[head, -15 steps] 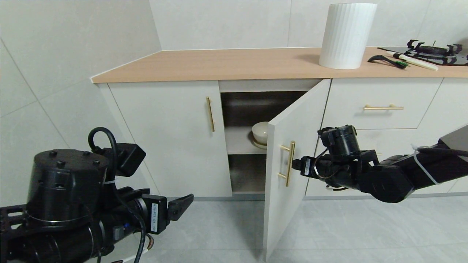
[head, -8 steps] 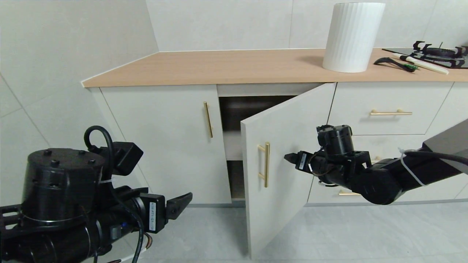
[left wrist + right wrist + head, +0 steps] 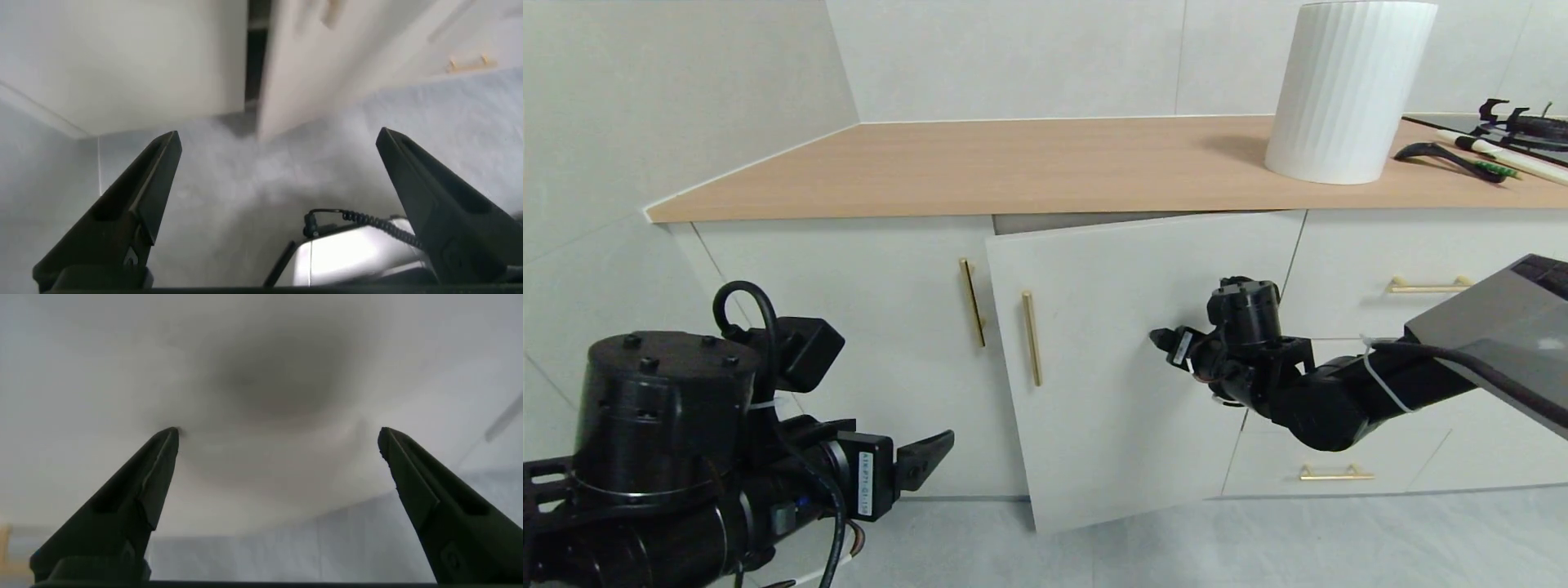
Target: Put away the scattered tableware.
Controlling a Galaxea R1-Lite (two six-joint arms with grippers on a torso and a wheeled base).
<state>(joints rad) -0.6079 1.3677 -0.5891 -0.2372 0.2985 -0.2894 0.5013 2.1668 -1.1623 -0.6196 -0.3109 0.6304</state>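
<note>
Step in hand, as judged: closing the cupboard door (image 3: 1127, 367), which stands slightly ajar. The right gripper (image 3: 1166, 340), fingers apart, meets the panel at 3 o'clock from the handle (image 3: 1031, 339). The left gripper (image 3: 929, 454), fingers apart, hangs at 8 o'clock. Utensils (image 3: 1462, 155) lie on the counter (image 3: 1013, 163) at 2 o'clock. Next: push the door flush.

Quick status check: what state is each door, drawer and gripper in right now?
Right cabinet door: ajar, almost shut.
Left cabinet door: shut.
Upper drawer: shut.
Lower drawer: shut.
Left gripper: open, empty.
Right gripper: open, empty, close against the ajar door's face.
</note>
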